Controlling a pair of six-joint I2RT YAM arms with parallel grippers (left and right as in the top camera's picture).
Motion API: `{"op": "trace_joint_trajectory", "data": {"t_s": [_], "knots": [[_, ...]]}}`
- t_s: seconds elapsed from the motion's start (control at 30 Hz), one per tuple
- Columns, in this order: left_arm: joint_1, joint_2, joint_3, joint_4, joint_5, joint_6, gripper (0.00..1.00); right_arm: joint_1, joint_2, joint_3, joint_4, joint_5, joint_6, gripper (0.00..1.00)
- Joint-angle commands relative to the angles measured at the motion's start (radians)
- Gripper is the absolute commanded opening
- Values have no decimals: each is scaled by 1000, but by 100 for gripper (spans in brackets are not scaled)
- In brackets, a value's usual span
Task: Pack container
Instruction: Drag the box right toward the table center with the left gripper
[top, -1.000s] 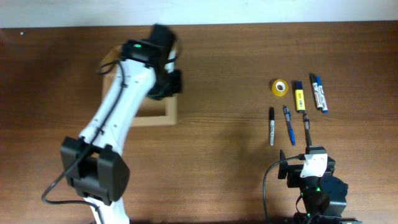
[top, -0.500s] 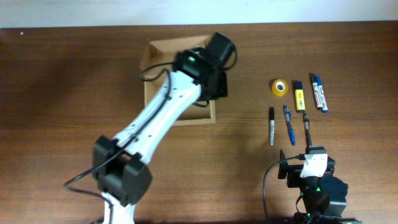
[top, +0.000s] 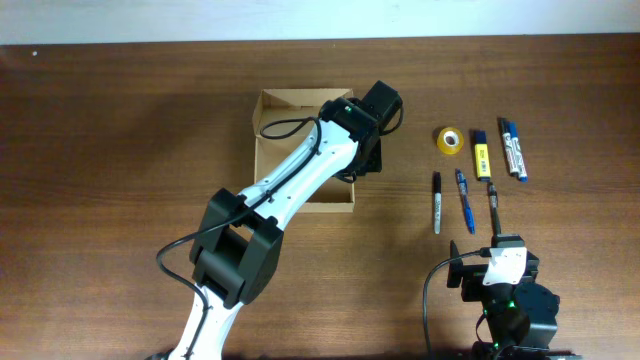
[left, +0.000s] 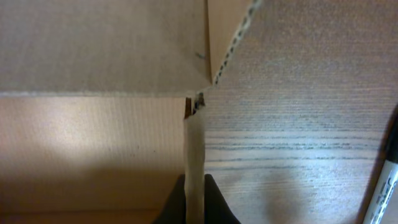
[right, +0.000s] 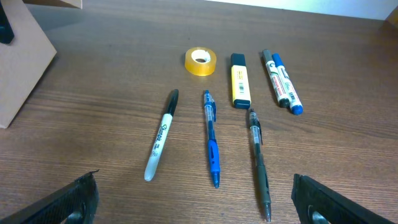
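1. Spanning the whole overhead view, the brown wooden table (top: 100, 150) carries everything you are working with.
2. Your left arm (top: 290, 185) stretches diagonally from the near edge across the container to its right side.
3. The container (top: 300, 98), an open tan cardboard box, rests on the table near the middle, left of the stationery and apart from it.
4. Your left gripper (left: 194, 202) pinches the container's right wall at its top edge. One finger is inside the box and one outside, both pressed against the cardboard.
5. Your right gripper (right: 194, 186) sits low by the near table edge. Its fingers are spread wide with nothing between them, and it faces the stationery.
6. Three slim items lie side by side nearest that gripper: a black marker (right: 161, 134), a blue pen (right: 211, 140) and a dark pen (right: 258, 165).
7. Beyond them lie a yellow highlighter (right: 239, 88) and, to its right, a grey-capped marker (right: 272, 71) touching a blue marker (right: 287, 84).
8. The yellow tape roll (right: 200, 61) lies flat just left of the highlighter.
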Motion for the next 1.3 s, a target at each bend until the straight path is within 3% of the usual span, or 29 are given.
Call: {"op": "trace_joint_trajectory", "data": {"t_s": [0.0, 0.07, 0.1, 0.13, 0.17, 0.2, 0.3, 0.47, 0.87, 1.17, 1.27], "knots": [[3, 29, 16, 6, -23, -22, 2, -8, -7, -7, 2, -9, -3, 99], [2, 32, 16, 6, -23, -22, 5, -8, -7, -7, 3, -9, -3, 99], [3, 32, 16, 6, -23, -22, 13, -8, -7, -7, 2, -9, -3, 99], [3, 32, 16, 6, -23, -22, 29, -8, -7, -7, 3, -9, -3, 99], [3, 32, 21, 5, -23, -21, 52, -8, -7, -7, 2, -9, -3, 99], [2, 32, 29, 1, -23, -21, 62, -8, -7, -7, 3, -9, -3, 99], [3, 32, 68, -19, -27, -20, 75, -8, -7, -7, 3, -9, -3, 99], [5, 32, 211, -140, -64, 9, 78, -8, -7, -7, 3, -9, -3, 99], [42, 32, 751, -504, -227, 188, 85, -8, -7, -7, 3, -9, -3, 99], [232, 21, 998, -608, -233, 282, 87, -8, -7, -7, 3, -9, -3, 99], [382, -3, 1005, -608, -231, 309, 87, -8, -7, -7, 8, -14, -2, 99]]}}
